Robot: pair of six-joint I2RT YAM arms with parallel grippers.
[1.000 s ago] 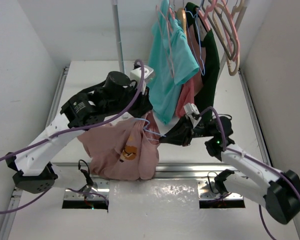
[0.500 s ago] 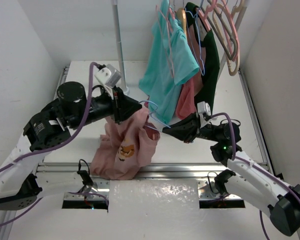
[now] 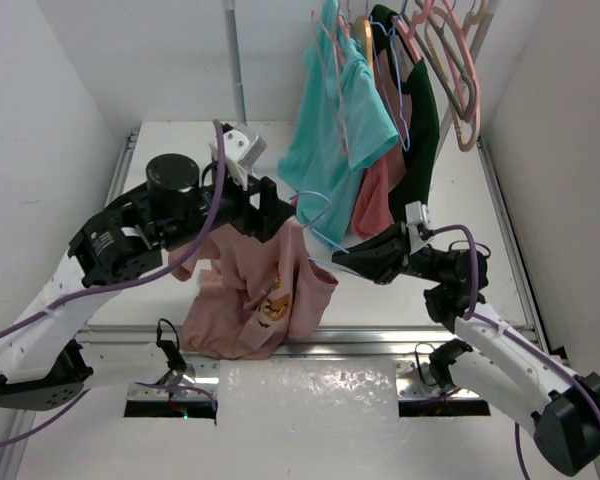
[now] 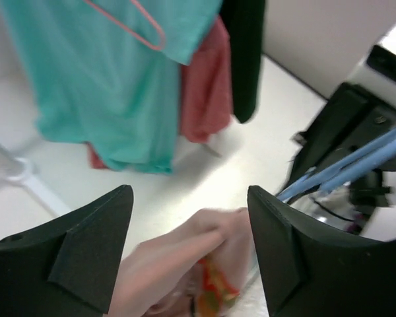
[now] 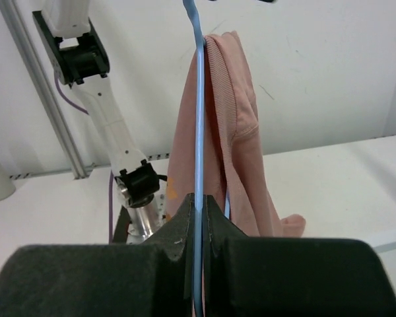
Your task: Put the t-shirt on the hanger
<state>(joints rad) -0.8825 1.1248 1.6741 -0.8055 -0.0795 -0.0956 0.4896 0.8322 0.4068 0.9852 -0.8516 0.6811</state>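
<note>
Most of the dusty pink t-shirt (image 3: 255,300) hangs bunched at the middle of the top view, its upper fabric draped over the hanger (image 3: 318,235) (the small orange graphic faces up toward the camera). At the shirt's 12 o'clock sits the left gripper (image 3: 270,205). Its wrist view shows its fingers (image 4: 86,244) spread wide, with pink cloth lying loose between them and nothing clamped. At the shirt's 3 o'clock, the right gripper (image 3: 345,262) is pinched tight on the thin pale blue wire, its pads (image 5: 178,224) closed to a sliver around it. In the right wrist view that wire rises toward 12 o'clock, with the shirt slung over it.
</note>
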